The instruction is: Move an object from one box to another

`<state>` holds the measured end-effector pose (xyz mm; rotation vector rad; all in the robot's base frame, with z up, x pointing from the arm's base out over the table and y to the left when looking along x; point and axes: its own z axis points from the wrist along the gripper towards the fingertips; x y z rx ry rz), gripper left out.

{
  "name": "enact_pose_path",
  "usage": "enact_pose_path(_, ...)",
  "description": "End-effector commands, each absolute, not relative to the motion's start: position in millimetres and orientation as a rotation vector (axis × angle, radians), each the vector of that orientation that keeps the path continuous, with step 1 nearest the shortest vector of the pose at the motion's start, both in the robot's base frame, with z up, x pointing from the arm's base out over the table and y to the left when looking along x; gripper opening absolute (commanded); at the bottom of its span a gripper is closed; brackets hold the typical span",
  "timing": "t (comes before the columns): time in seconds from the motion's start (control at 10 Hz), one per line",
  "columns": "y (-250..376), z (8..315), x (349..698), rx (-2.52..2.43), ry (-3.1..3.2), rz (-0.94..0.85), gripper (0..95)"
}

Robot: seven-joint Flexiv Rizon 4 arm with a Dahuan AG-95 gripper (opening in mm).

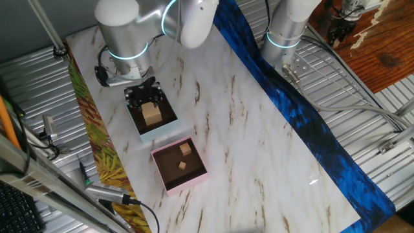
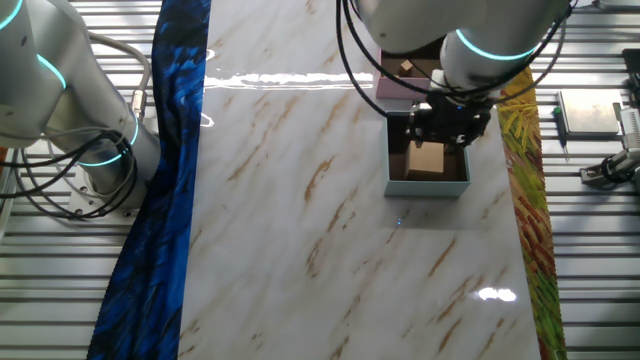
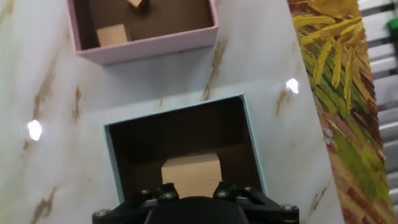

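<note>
The desk (image 1: pixel 259 129) has a glossy white marble look with brown veins, with a shiny blue cloth (image 1: pixel 304 110) along one edge and a yellow-green leafy strip (image 1: pixel 97 142) along the other, all sitting on ribbed metal. The blue box (image 1: pixel 152 120) is square and shallow, with thin light-blue walls and a dark brown matte inside. The pink box (image 1: pixel 179 166) is the same shape with pink walls, just beside it with a small strip of desk between them. In the blue box there's a plain tan cube (image 1: pixel 152 114), wood or cardboard by the look of it, with flat faces and crisp edges, resting on the floor of the box toward the arm's side. The pink box has two smaller tan blocks (image 1: pixel 185 149) lying apart from each other. The black fingers (image 1: pixel 146 96) hang right above the cube, over the blue box. In the hand view the cube (image 3: pixel 191 177) sits just past the black gripper body at the bottom edge, roughly centred. From the other fixed view the fingers (image 2: pixel 445 122) seem to sit either side of the cube's (image 2: pixel 427 158) top. Honestly can't tell how wide they're spread or whether they actually touch it.
</note>
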<state>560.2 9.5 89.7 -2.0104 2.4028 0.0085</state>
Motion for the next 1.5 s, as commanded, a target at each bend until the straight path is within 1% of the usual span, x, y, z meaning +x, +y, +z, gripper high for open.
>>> enact_pose_path(0.1,8,86,560,-2.035,2.379,0.000,57.0)
enact_pose_path(0.3,11,87,556,-2.060,2.354,-0.006,57.0)
enact_pose_path(0.4,15,90,553,-2.052,2.350,0.010,76.0)
enact_pose_path(0.9,15,90,553,-2.016,2.403,-0.002,76.0)
enact_pose_path(1.1,10,78,559,-2.011,2.384,0.027,76.0)
enact_pose_path(1.5,6,56,564,-1.998,2.377,0.031,76.0)
